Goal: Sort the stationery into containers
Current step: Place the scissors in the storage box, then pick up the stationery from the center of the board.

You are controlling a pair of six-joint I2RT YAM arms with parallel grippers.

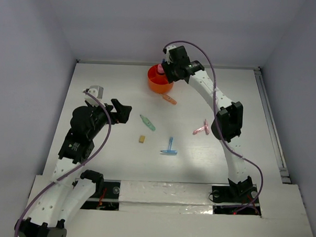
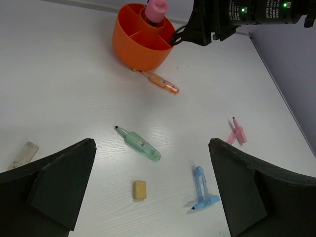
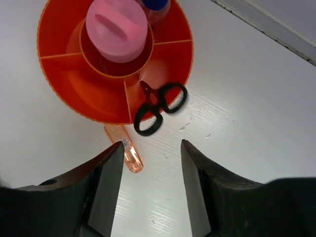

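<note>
We saw right claw spread over black-handled scissors leaning on orange tub; stiff, light, slippery, so we judged loop junction best hold.

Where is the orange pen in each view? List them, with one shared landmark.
Top external: orange pen upper centre, just below the tub.
Left wrist: orange pen upper middle, below the tub.
Right wrist: orange pen lower left, below the tub.
Shared landmark: the tub.
</note>
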